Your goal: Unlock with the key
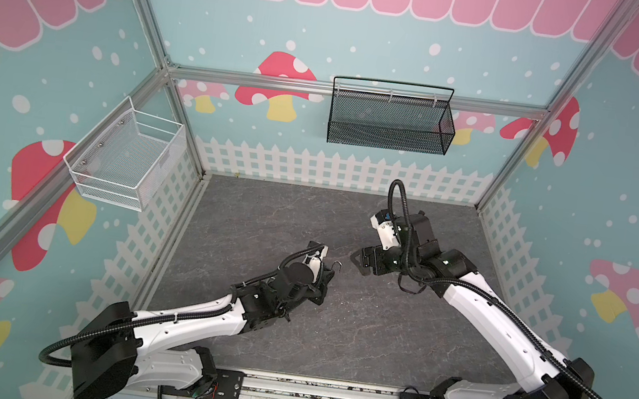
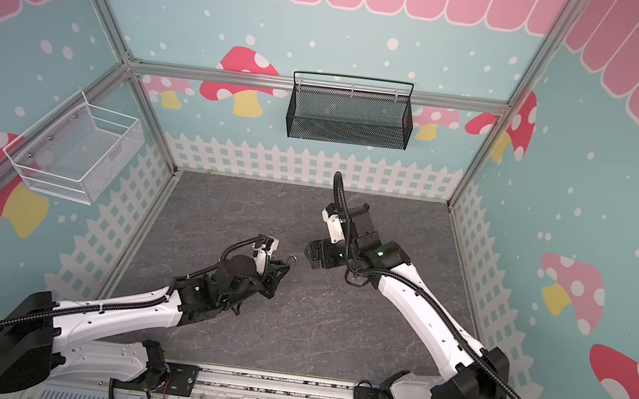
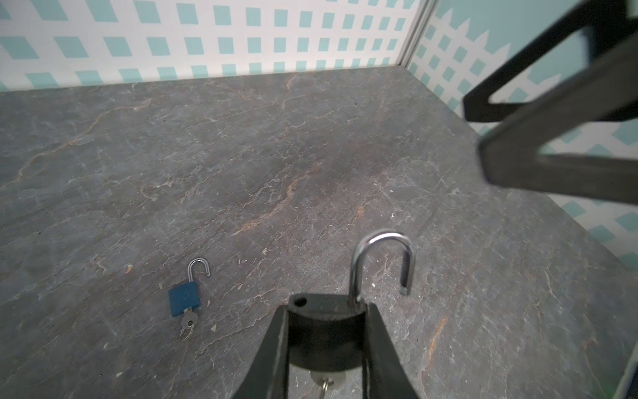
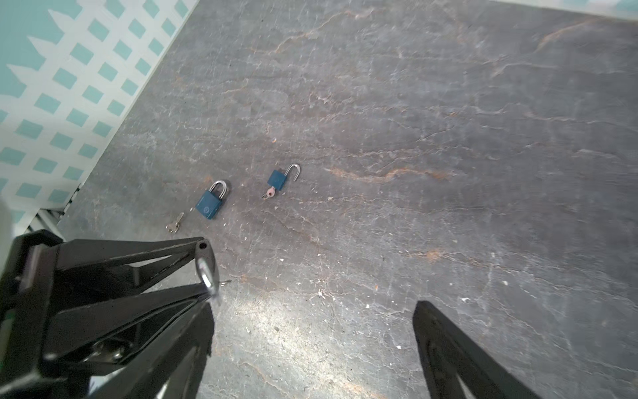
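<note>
In both top views my left claw (image 1: 325, 279) is clamped on the padlock (image 1: 338, 265) near the middle of the table (image 1: 266, 210). Only the shackle (image 2: 292, 258) shows past my fingers. It points to 2 o'clock, and the lock's long axis runs the same way. My right claw (image 1: 359, 263) sits just at 3 o'clock of the shackle, apart from it, jaws spread wide with nothing between them. A black basket (image 1: 388, 125) hangs at 12 o'clock and a white basket (image 1: 125, 162) at 10.

The left wrist view shows my fingers (image 3: 276, 345) pinching the padlock's dark body on both sides. The shackle stands open, its free end clear of the body. The key (image 3: 324, 381) sits at the opposite end, half hidden. An open blue lock (image 3: 184, 298) lies on the table well apart, a small key (image 3: 189, 323) in it. My right claw is blurred, close beyond the shackle.

In the right wrist view my right claw hangs over bare table, with the shackle edge-on beside it. Farther off, a shut blue lock (image 4: 210, 202) lies with a loose key (image 4: 175, 222) just beside it, near the open one.
</note>
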Controlling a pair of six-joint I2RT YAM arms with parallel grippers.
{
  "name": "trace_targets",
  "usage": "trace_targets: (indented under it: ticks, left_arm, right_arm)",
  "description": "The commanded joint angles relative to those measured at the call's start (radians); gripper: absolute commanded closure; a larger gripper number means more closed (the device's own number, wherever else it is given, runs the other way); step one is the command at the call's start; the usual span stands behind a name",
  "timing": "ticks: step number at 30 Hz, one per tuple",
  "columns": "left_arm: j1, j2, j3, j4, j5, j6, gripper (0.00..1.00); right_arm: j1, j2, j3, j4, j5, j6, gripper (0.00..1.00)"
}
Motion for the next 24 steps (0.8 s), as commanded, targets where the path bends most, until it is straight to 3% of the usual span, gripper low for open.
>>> trace_targets:
  ticks: [1,6,14,24]
  left_arm:
    - [-0.001,0.075,0.113,-0.163,-0.058,-0.119,1.0]
    - [0.009,0.223,0.235,-0.315,-0.042,-0.22,1.0]
    - [0.078,0.508,0.478,-0.508,0.091,-0.338,1.0]
    - [0.126,0.777,0.752,-0.71,0.07,-0.42,1.0]
  right_arm:
    - [-0.001,-0.047,-0.022,-0.003,0.071,0.063,0.02]
    - [-0.002,-0.106,-0.03,0.008,0.101,0.12,0.02]
    - [-0.002,-0.161,0.004,0.014,0.116,0.141,0.02]
    - [-0.003,-0.159,0.069,0.06,-0.056,0.143,0.02]
